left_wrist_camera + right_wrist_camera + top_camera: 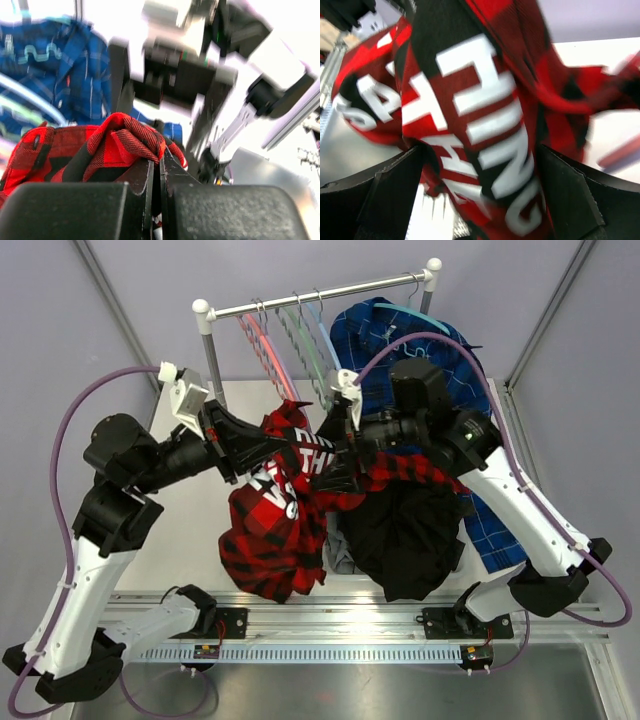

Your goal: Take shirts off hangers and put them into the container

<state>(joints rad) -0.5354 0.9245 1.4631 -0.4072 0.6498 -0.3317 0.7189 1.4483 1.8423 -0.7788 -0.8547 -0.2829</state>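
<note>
We note a white counter (190,530) in the top view, with a white-and-steel rail (320,295) standing across its far end. The blue plaid shirt (370,335) hangs from the right half of that rail on a teal hanger (405,308), and its cloth trails down the counter's right side. The black shirt (410,540) lies heaped at the near right, below the right arm's wrist, and whatever sits under it is covered. The red-and-black plaid shirt (270,540) is off the rail and is held up between the two arms. Its bulk sags toward the near centre of the counter, and one end is draped over the black heap. A pink hanger (262,345) and a green hanger (300,340) hang bare on the rail's left half. The left tool (160,160) is clenched on a bunched fold of the red-and-black plaid shirt, with the cloth mounded over its fingertips. The right tool (480,200) is released, its fingers (395,190) spread wide. The white-lettered panel of the same shirt hangs down through the gap. We cannot tell whether that panel touches either finger. A sliver of grey cloth (343,558) shows between the red and black heaps.
</note>
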